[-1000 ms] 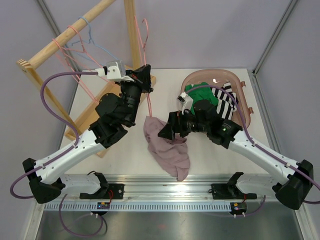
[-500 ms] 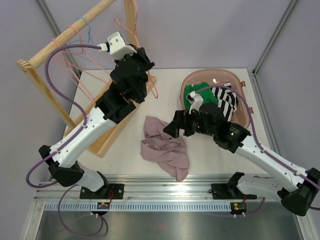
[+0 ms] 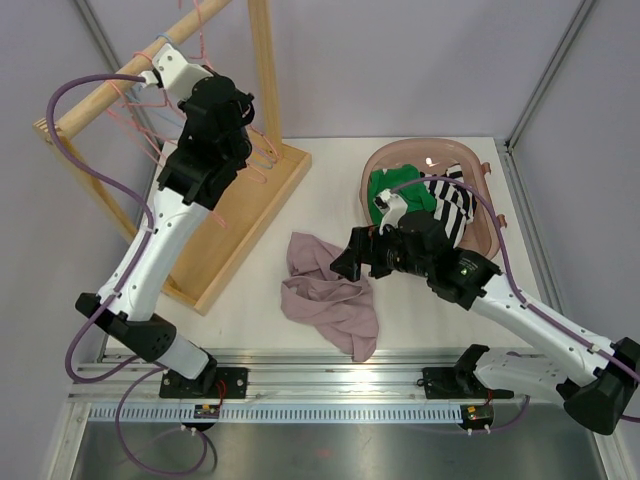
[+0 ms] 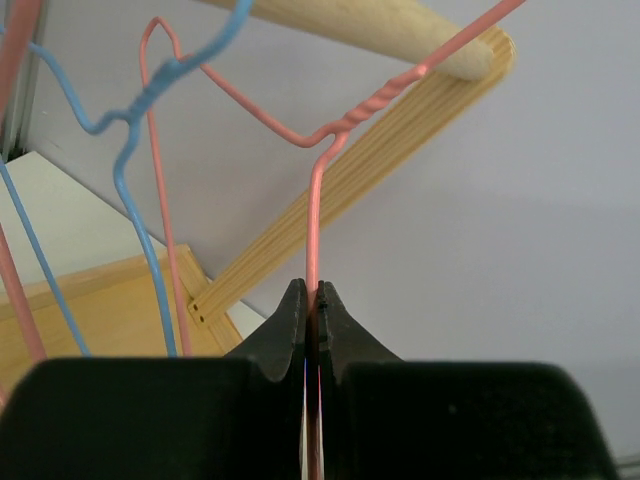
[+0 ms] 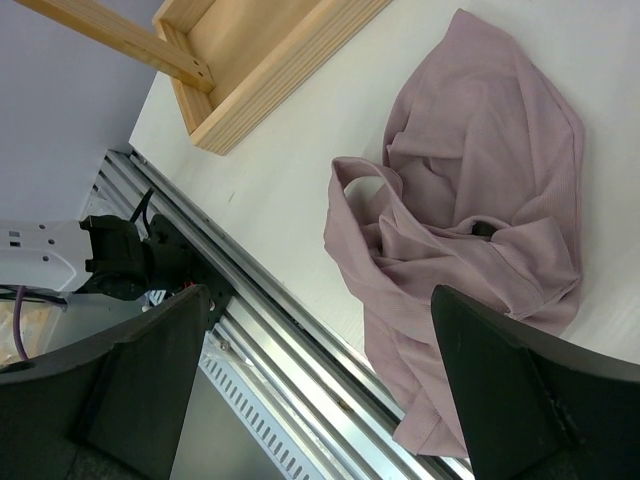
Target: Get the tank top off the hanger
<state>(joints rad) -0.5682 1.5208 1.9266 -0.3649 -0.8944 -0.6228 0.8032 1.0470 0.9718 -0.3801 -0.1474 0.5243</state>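
Lying crumpled, tank top (image 3: 335, 305) well below spread right jaws

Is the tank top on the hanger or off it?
Off. The tank top lies crumpled on the table; the left gripper pinches a bare pink hanger.

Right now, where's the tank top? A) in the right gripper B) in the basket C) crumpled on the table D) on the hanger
C: the tank top lies crumpled on the table, while the hanger pinched in the left gripper shows bare wire.
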